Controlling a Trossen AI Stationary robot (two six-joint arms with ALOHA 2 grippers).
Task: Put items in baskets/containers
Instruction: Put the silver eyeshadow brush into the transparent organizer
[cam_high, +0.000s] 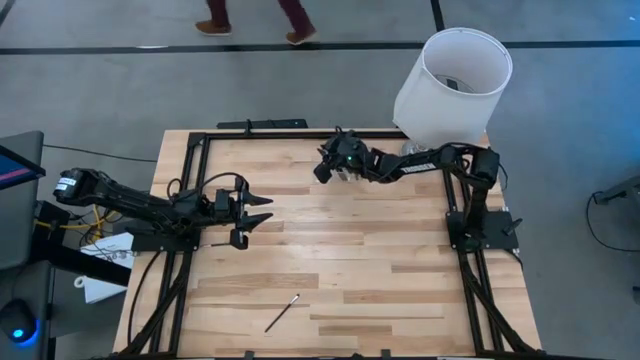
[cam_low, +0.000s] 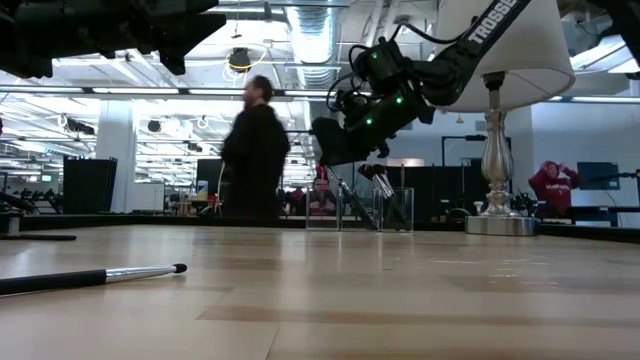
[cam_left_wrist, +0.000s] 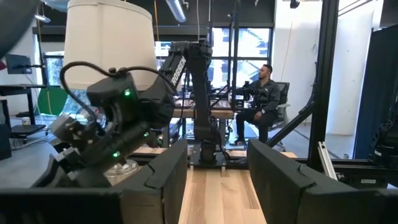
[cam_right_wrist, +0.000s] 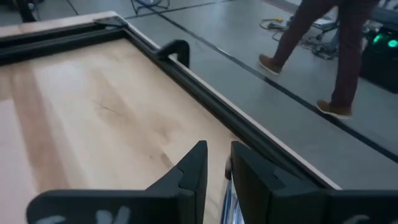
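Observation:
My right gripper (cam_high: 324, 168) hangs over the far middle of the table, above a clear container (cam_low: 395, 210) that holds dark slim brushes leaning inside it. It is slightly open near a thin brush (cam_low: 378, 182) with a dark head and a silver ferrule. Another brush (cam_high: 283, 313), black-handled with a pale ferrule, lies flat on the wood near the front edge. My left gripper (cam_high: 262, 215) stands open at the table's left, above the wood, with nothing between its fingers. My right gripper does not pinch the thin brush between its two fingers; a slim silvery stretch of the brush (cam_right_wrist: 226, 186) shows in the narrow gap. The fingers slant downward. The brush slants below the gripper over the container; whether its lower end touches the container, I cannot tell.
A lamp with a big white shade (cam_high: 452, 78) stands at the far right corner, close to the right arm. A black frame (cam_high: 200, 150) runs round the table. A person (cam_low: 255, 150) walks past beyond the far edge. Bare wood lies between the two arms.

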